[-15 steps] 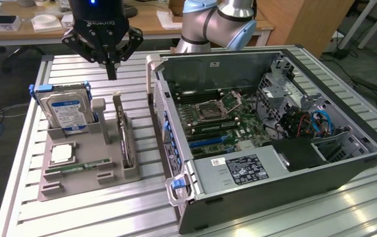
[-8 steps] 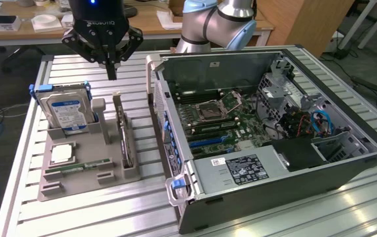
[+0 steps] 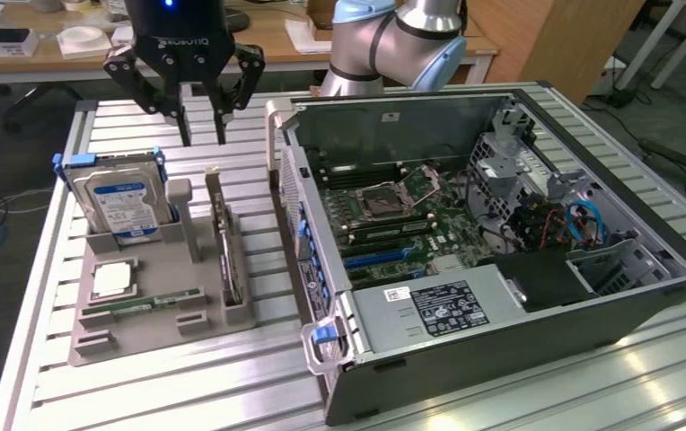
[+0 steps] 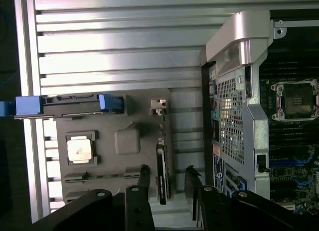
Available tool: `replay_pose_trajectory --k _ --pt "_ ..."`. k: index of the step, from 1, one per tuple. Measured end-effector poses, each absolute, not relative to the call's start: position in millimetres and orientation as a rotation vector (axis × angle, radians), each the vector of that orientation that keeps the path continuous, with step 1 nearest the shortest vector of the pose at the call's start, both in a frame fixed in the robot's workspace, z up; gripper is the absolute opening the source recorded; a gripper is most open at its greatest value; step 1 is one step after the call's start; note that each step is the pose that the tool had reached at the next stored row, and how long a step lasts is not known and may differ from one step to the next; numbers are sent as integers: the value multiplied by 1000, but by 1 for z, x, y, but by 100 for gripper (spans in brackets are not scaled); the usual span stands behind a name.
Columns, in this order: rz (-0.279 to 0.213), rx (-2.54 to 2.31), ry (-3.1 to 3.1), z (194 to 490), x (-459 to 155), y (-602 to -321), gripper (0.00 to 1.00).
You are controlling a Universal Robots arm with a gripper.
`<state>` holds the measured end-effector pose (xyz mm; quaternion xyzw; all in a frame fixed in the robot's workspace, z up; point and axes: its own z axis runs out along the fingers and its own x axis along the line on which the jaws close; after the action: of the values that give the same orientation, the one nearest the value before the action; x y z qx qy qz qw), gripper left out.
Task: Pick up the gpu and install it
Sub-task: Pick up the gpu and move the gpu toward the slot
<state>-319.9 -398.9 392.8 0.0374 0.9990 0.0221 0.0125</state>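
The gpu (image 3: 228,256) is a thin dark card standing on edge in a slot of the grey holder (image 3: 139,337), with its silver bracket (image 3: 214,182) at the far end. My gripper (image 3: 203,135) hangs well above the bracket end with its fingers open and nothing between them. In the wrist view the gpu (image 4: 163,178) lies in line with the gap between the two dark fingers (image 4: 144,173), and the gripper (image 4: 167,170) is open over it. The open computer case (image 3: 630,296) with its motherboard (image 3: 397,215) stands at the exterior view's right of the holder.
The grey holder also carries a blue-labelled hard drive (image 3: 125,205), a processor chip (image 3: 113,280) and a green memory stick (image 3: 145,303). Everything rests on a slatted aluminium table (image 3: 199,395). The case wall (image 3: 285,180) rises close beside the gpu. A desk with clutter stands behind.
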Motion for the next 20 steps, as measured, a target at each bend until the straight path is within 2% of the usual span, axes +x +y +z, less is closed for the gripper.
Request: replay_pose_trajectory --k 20 --pt "65 -26 3136 384 -320 -415 42"
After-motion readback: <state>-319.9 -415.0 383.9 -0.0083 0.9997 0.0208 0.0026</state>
